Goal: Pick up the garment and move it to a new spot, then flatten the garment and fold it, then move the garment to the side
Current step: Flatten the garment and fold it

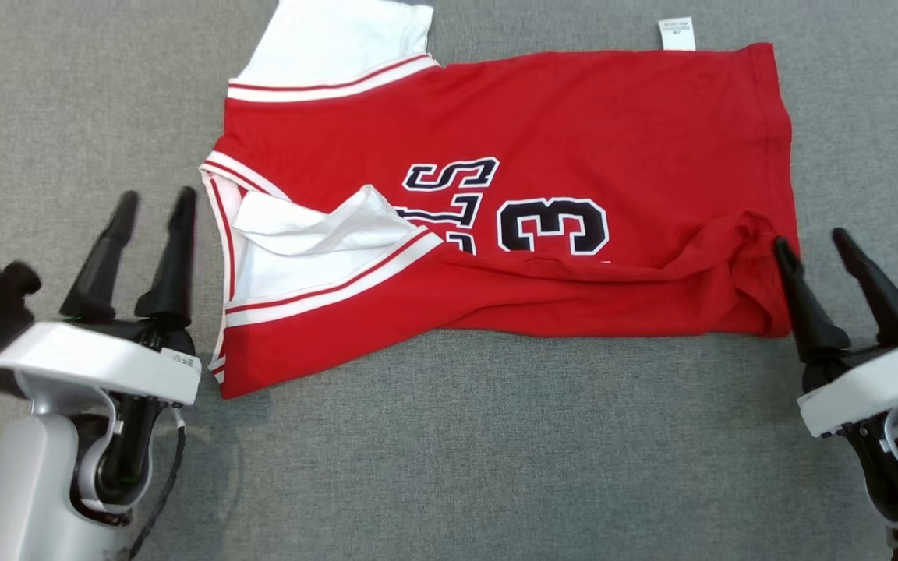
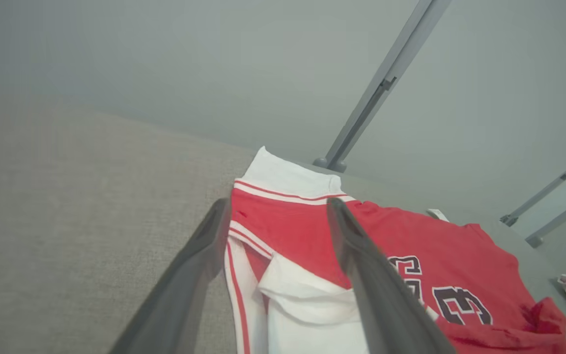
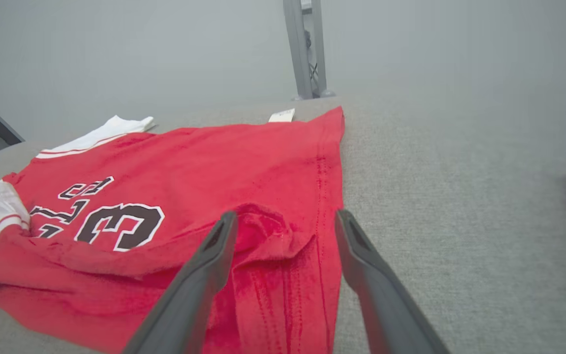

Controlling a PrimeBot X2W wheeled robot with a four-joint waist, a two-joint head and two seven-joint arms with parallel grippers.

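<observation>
From the head, we see the red garment (image 1: 574, 125) spread on the grey cloth surface (image 1: 496, 436) between the two grippers. The left gripper (image 1: 157, 195), fingers parted and holding nothing, stands just beside the white-trimmed neck end, clear of the fabric. The right gripper (image 1: 809, 238), likewise parted and empty, has its inner finger at the rumpled hem corner. We cannot tell whether it touches.

Along the left wrist, we look between the left gripper's (image 2: 279, 202) spread fingers. The garment (image 2: 460, 250) lies just ahead, its striped white edge showing in the gap, and the numbered red body runs off past the finger on that view's right.

Along the right wrist, the right gripper's (image 3: 286, 214) spread fingers frame the bunched hem corner. The rest of the garment (image 3: 214, 162) stretches ahead and toward that view's left, with bare surface beyond the other finger.
</observation>
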